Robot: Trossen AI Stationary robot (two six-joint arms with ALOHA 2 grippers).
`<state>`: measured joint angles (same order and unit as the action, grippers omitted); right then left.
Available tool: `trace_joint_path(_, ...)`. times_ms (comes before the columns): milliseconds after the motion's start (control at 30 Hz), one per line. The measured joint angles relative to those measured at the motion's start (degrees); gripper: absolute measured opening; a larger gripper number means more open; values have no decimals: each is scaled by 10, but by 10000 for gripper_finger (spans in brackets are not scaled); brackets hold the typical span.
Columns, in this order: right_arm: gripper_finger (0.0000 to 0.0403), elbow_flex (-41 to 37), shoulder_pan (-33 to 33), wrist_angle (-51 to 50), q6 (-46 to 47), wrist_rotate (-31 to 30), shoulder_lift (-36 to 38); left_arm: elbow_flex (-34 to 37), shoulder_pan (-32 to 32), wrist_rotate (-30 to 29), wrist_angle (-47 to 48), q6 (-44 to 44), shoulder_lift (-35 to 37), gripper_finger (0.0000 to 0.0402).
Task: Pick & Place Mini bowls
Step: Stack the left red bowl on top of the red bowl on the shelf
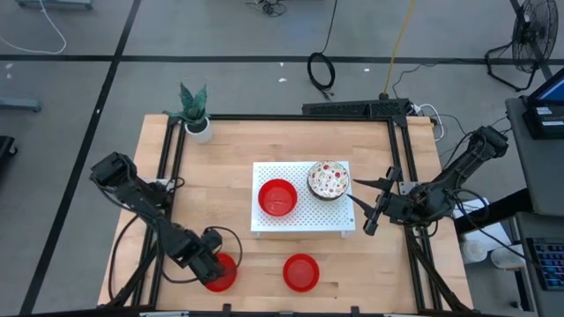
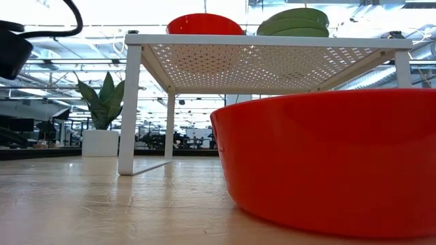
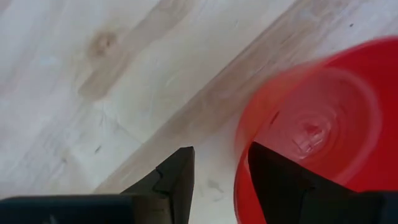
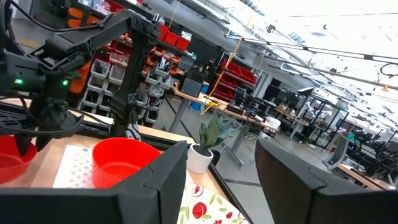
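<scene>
On the white perforated board (image 1: 300, 220) rest one plain red bowl (image 1: 278, 197) and a stack of red-speckled white bowls (image 1: 329, 179). Two more red bowls sit on the table: one near the near edge (image 1: 301, 273), which fills the low view (image 2: 327, 163), and one at the near left (image 1: 225, 275). My left gripper (image 1: 214, 257) is open over this near-left bowl (image 3: 323, 118), one finger inside it and one outside. My right gripper (image 1: 359, 211) hangs open just right of the board, beside the speckled stack (image 4: 205, 208). My left gripper (image 3: 217, 180) straddles the near-left bowl's rim (image 3: 241, 155) from above, pointing almost straight down. One finger (image 3: 280, 180) stands inside the bowl close to its wall; the other finger (image 3: 177, 177) is outside over the bare table. I cannot tell whether either touches. The bowl sits on the table.
A white plant pot (image 1: 200, 129) stands at the table's far left corner. The board stands on thin legs (image 2: 129, 109) with open room beneath. Bare wood lies between the two near bowls and left of the board. Dark frame rails run along the table's sides.
</scene>
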<state>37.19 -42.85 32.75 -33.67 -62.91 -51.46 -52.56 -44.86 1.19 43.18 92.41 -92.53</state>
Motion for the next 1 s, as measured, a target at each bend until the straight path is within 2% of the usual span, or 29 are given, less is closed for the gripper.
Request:
trace_joint_path(233,176,0,0,-16,18,0,0,0,21,-1,0,-65,0,152)
trace_joint_path(400,176,0,0,-18,30,0,0,0,31,3,0,-78,0,152)
trace_joint_path(667,176,0,0,-18,30,0,0,0,33,8,0,-186,0,152)
trace_joint_path(1000,176,0,0,-30,45,0,0,0,33,8,0,-195,0,152)
